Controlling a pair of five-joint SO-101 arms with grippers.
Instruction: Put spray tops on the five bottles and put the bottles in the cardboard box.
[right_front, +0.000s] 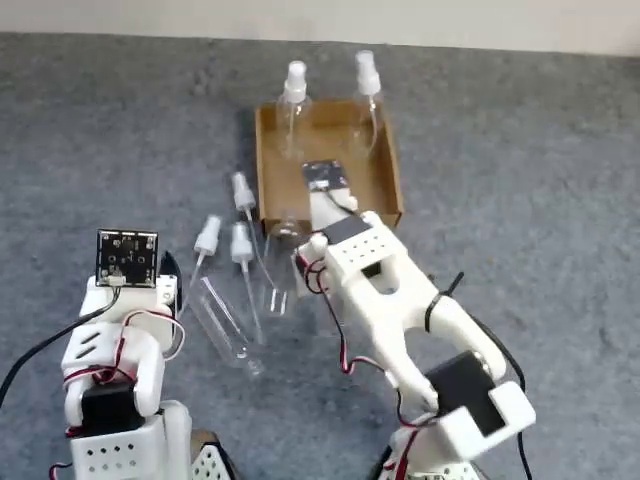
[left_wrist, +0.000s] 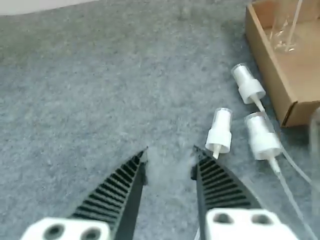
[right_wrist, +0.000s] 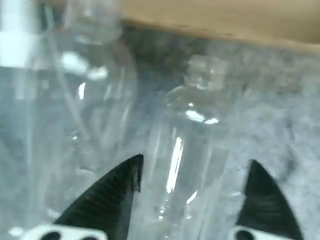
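Observation:
Two clear bottles with white spray tops (right_front: 296, 82) (right_front: 367, 72) stand at the back of the cardboard box (right_front: 392, 190). My right gripper (right_wrist: 195, 167) is open, with a capless clear bottle (right_wrist: 196, 135) lying between its fingers just in front of the box wall (right_wrist: 225, 20). A second clear bottle (right_wrist: 95, 75) lies beside it. Three loose spray tops (left_wrist: 247, 84) (left_wrist: 220, 131) (left_wrist: 261, 136) lie on the carpet beside the box (left_wrist: 272, 65). My left gripper (left_wrist: 170, 150) hangs open over bare carpet a little short of them. Another capless bottle (right_front: 226, 322) lies near the left arm (right_front: 120, 330).
Grey carpet (right_front: 520, 200) covers the whole table. The right arm (right_front: 400, 300) stretches from the front edge up to the box's front wall. Bare carpet lies left of the left gripper and right of the box.

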